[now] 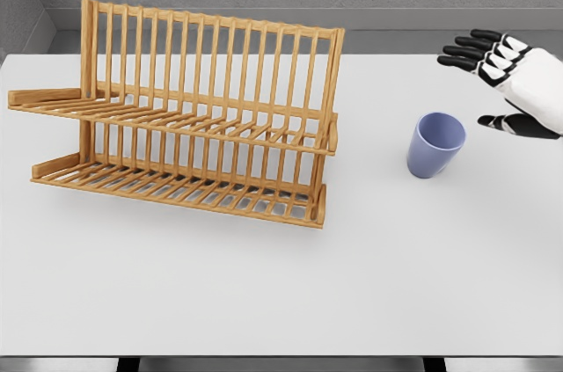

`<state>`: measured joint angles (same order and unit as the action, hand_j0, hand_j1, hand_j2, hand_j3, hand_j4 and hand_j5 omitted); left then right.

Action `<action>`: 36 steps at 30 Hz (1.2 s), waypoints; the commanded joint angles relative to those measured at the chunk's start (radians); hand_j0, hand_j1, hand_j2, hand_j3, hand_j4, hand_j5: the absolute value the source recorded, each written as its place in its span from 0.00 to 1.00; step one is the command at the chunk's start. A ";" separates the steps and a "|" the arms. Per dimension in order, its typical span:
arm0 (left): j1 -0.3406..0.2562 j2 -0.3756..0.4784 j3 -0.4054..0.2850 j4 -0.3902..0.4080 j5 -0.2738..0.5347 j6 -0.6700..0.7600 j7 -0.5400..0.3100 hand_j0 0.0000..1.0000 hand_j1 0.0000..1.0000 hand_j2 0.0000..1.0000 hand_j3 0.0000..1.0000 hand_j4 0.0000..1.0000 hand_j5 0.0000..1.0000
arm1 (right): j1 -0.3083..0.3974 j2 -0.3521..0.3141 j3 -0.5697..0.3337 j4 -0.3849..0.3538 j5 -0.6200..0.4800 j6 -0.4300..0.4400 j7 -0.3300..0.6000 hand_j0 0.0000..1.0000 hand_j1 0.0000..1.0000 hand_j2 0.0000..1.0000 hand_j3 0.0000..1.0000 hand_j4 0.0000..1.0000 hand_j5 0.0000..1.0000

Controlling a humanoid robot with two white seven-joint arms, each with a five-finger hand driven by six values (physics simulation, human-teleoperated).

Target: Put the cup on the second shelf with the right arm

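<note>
While I watch from the head camera, the blue cup (435,144) stands upright on the white surface (352,284), well to the right of the wooden rack (189,117) and apart from it. My right robot hand (506,82) hovers just right of the cup, slightly above it, fingers spread and holding nothing. Both slatted shelves of the rack are bare.

You see a matt blue cup (435,144) left of the right hand's (508,82) glossy black-tipped fingers (461,53); the rack (189,117) is varnished wood, the table (281,293) smooth matt white.
</note>
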<state>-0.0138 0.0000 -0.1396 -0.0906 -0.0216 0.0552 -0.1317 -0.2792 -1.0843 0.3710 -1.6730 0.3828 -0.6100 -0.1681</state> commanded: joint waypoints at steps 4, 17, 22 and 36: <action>0.000 0.000 0.000 0.000 0.000 0.000 0.000 1.00 1.00 1.00 1.00 1.00 1.00 | 0.005 -0.019 -0.024 0.024 -0.018 -0.001 -0.005 1.00 1.00 1.00 1.00 1.00 1.00; 0.000 0.000 0.000 0.000 0.000 0.000 0.000 1.00 1.00 1.00 1.00 1.00 1.00 | -0.348 0.073 0.235 0.193 -0.018 -0.001 0.779 1.00 1.00 1.00 1.00 1.00 1.00; 0.000 0.000 0.000 0.000 0.000 0.000 0.000 1.00 1.00 1.00 1.00 1.00 1.00 | -0.419 0.098 0.235 0.193 -0.018 -0.001 0.779 1.00 1.00 1.00 1.00 1.00 1.00; 0.000 0.000 0.000 0.000 0.000 0.000 0.000 1.00 1.00 1.00 1.00 1.00 1.00 | -0.465 0.167 0.344 0.246 -0.009 -0.001 0.779 1.00 1.00 1.00 1.00 1.00 1.00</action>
<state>-0.0153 0.0000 -0.1395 -0.0906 -0.0216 0.0552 -0.1317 -0.7440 -0.9222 0.7016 -1.4317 0.3769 -0.6135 0.6112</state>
